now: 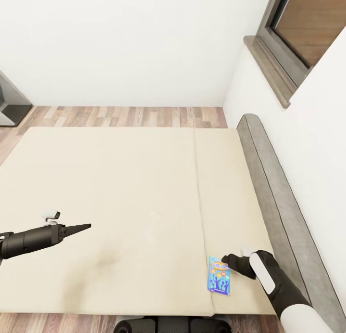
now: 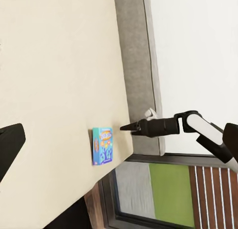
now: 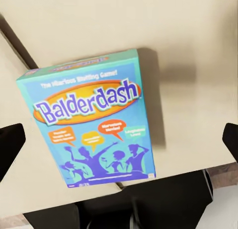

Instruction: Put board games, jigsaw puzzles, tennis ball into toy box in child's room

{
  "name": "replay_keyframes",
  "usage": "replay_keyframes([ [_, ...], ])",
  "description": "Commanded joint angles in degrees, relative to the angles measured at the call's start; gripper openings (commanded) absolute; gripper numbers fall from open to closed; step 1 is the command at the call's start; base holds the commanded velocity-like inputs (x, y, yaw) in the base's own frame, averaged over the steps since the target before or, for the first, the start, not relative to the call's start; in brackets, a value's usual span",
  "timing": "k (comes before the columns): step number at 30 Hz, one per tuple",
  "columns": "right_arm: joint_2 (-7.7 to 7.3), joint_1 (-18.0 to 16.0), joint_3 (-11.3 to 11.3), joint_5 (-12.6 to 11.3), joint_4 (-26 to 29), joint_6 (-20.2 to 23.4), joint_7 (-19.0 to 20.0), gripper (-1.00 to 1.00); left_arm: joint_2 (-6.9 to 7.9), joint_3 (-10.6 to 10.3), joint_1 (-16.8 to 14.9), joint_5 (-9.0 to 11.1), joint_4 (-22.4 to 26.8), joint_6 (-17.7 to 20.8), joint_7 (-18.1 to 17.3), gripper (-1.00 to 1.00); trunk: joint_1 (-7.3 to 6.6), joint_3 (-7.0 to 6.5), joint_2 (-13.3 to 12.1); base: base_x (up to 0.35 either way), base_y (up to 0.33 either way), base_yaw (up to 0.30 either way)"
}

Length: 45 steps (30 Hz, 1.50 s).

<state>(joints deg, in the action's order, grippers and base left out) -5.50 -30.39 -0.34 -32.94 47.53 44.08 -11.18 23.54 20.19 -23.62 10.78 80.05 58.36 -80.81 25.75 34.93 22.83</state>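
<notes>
Bed [image 1: 120, 188]: near left corner cut by head view's left edge. Right gripper [image 3: 119, 140]: fingertips cropped at wrist view's sides. Board game [image 1: 219, 275]: lettering too small in head view. Window [image 1: 307, 20]: cropped top right.

Head camera looked steeply down over the bed [image 1: 110, 198] from its near edge, left wrist camera looked across the mattress from farther off, right wrist camera sat close above the board game [image 3: 91, 117], all three views shared that box.
</notes>
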Motion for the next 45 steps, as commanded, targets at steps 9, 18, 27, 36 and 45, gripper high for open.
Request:
replay_keyframes([
  [9,-0.86,-0.02,0.08,-0.13,0.05,-0.51,3.35,1.0,-0.01,-0.04,-0.02,0.07,0.02,0.56,-0.14,1.0,0.03,0.14,0.09,0.0,0.0,0.0],
  [18,-1.52,-0.02,-0.04,-0.02,0.13,-0.33,4.05,1.0,-0.07,-0.14,-0.02,0.03,0.02,0.59,-0.14,1.0,0.03,0.14,0.09,0.0,0.0,0.0],
  [27,-4.81,-0.04,-0.53,-0.68,0.16,0.17,5.09,1.0,-0.08,-0.16,-0.02,0.03,0.01,0.58,-0.13,1.0,0.03,0.14,0.09,0.0,0.0,0.0],
  [36,-5.65,-0.08,-0.28,-0.15,0.22,0.63,9.18,1.0,-0.14,-0.32,-0.02,0.03,0.01,0.6,-0.05,1.0,0.03,0.14,0.09,0.0,0.0,0.0],
  [45,-6.0,-0.4,-0.59,-0.09,0.2,3.92,9.49,1.0,0.19,0.22,-0.29,0.3,0.1,1.0,-0.59,1.0,0.03,0.14,0.09,0.0,0.0,0.0],
])
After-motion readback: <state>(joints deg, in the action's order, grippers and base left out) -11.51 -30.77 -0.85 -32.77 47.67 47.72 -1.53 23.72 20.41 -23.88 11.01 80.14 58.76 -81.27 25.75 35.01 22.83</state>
